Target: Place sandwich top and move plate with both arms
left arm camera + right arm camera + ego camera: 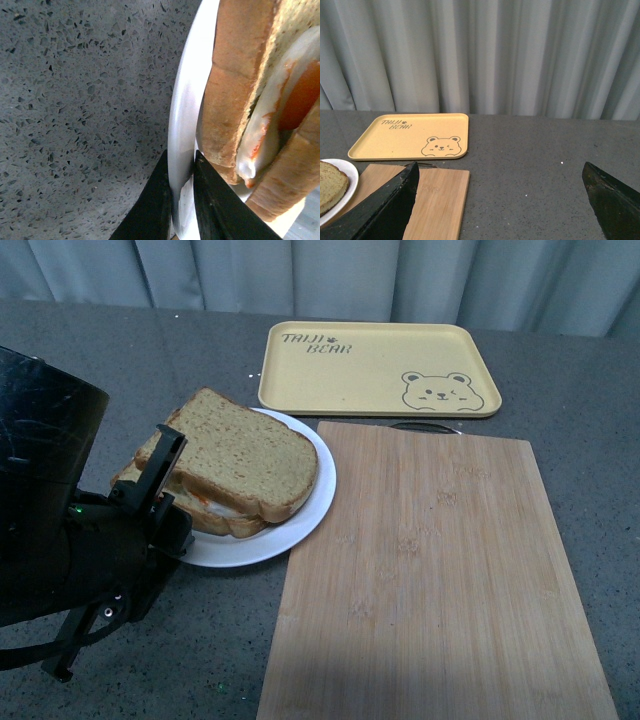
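Note:
The sandwich top (250, 455), a tan-brown slice with a darker crust, lies on a lower slice with egg on the round white plate (300, 515). My left gripper (160, 485) is shut on the plate's near-left rim. In the left wrist view its black fingers (152, 210) pinch the white plate rim (181, 125), with the sandwich top (235, 85) and egg filling right beside them. My right gripper (500, 172) is open and holds nothing. It hovers over the grey table, and the plate (342, 187) sits far off at that view's edge. The right arm is out of the front view.
A bamboo cutting board (430, 580) lies right of the plate, touching or nearly touching its rim. A yellow bear-printed tray (375, 365) sits behind it. Grey curtains (480, 55) hang at the back of the speckled grey table (100, 360).

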{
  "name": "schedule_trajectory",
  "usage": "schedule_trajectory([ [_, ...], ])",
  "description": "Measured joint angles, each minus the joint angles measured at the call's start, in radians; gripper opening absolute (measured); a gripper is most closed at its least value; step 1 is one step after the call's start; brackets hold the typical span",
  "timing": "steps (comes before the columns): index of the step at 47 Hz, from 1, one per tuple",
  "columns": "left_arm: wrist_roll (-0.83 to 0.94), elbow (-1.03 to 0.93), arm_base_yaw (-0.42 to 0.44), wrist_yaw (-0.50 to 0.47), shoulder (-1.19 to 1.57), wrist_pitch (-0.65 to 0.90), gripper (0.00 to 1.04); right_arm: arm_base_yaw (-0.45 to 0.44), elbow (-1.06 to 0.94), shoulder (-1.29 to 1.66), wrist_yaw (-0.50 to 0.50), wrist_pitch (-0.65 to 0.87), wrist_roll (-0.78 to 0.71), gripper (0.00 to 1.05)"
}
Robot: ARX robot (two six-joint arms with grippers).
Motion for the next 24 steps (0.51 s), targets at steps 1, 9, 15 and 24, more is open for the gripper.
schedule_trajectory([
  [1,-0.007,-0.004,0.002,0.006,-0.001,0.01,0.08,0.0,0.0,0.0,0.0,0.0,0.0,0.95],
  [9,-0.059,-0.067,0.02,0.038,-0.027,0.121,0.05,0.0,0.0,0.0,0.0,0.0,0.0,0.95],
  [15,-0.085,-0.135,0.025,0.069,-0.055,0.227,0.04,0.0,0.0,0.0,0.0,0.0,0.0,0.95],
  [24,-0.136,-0.282,0.051,0.101,-0.111,0.456,0.04,0.0,0.0,0.0,0.0,0.0,0.0,0.95],
])
